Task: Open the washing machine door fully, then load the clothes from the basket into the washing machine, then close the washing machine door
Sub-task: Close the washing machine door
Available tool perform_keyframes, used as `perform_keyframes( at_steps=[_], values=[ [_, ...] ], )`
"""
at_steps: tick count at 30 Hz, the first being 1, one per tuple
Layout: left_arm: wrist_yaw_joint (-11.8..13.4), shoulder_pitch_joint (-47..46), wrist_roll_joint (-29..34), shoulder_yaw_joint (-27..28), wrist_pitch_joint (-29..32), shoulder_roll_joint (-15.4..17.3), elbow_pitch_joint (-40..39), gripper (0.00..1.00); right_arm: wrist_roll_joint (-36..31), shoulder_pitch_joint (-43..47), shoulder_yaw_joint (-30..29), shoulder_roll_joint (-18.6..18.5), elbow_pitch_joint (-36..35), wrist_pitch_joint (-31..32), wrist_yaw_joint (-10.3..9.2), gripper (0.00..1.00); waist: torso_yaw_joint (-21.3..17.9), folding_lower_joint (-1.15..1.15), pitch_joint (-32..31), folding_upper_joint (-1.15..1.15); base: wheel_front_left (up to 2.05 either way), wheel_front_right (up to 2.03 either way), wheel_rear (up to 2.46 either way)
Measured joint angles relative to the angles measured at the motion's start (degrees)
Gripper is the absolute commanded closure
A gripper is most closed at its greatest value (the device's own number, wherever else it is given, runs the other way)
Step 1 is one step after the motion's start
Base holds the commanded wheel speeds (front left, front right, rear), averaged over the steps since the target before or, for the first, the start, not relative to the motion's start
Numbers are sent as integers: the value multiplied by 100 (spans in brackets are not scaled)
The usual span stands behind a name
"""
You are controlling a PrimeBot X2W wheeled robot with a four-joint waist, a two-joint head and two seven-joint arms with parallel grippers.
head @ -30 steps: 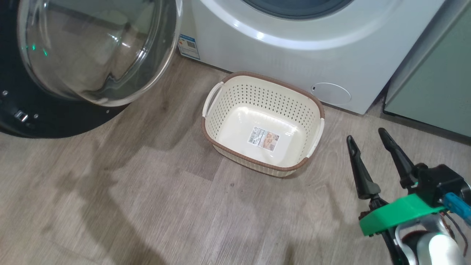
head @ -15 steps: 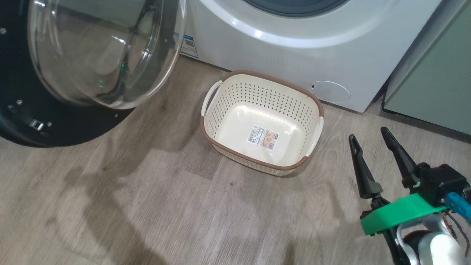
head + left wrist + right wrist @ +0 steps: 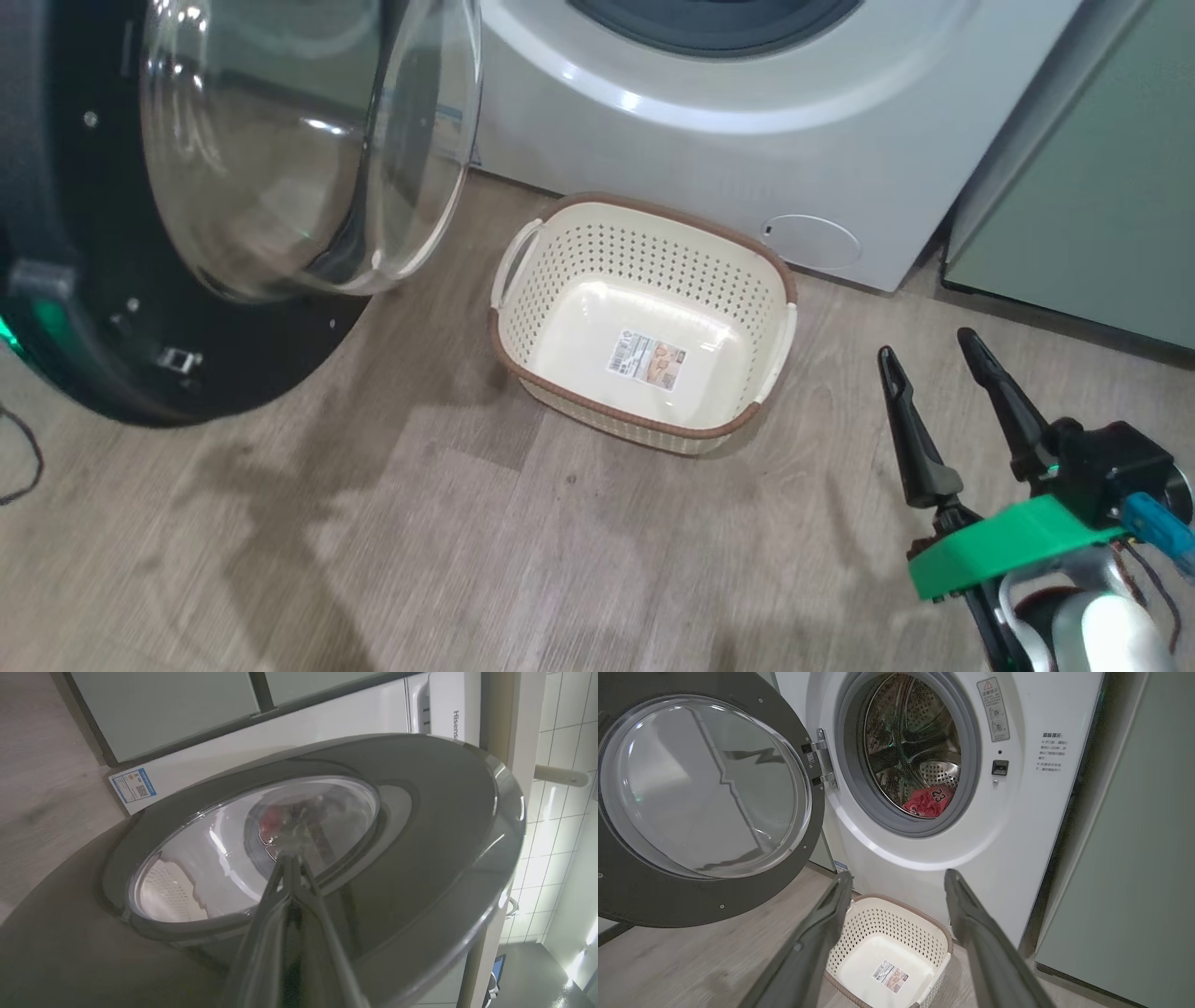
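The red clothes (image 3: pixel 927 802) are lying inside the washing machine (image 3: pixel 924 858), its door (image 3: pixel 710 905) hanging open. The left tool (image 3: pixel 289 856), pressed together, is pointing at the door glass. The right tool (image 3: pixel 926 343) is hovering spread beside the basket (image 3: pixel 644 252).

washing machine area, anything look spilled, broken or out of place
Nothing stands out. The cream perforated plastic basket stands upright and empty on the wooden floor, the red fabric garment lies inside the dimpled steel drum, and the round black-ringed glass door hangs open, intact.
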Motion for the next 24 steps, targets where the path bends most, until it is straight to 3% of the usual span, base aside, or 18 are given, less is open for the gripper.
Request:
perform_keyframes(
  at_steps=[11, 24],
  values=[
    [0, 795, -231, -52, 497, -211, -1029, 100, 141, 0, 23, 0, 132, -183, 0, 0, -371, 0, -85, 0, 0, 0, 0],
    [1, 1518, -508, -127, 975, -544, -2359, 100, 297, -14, 75, 0, 305, -430, 0, 0, -1139, 0, -116, 0, 0, 0, 0]
  ],
)
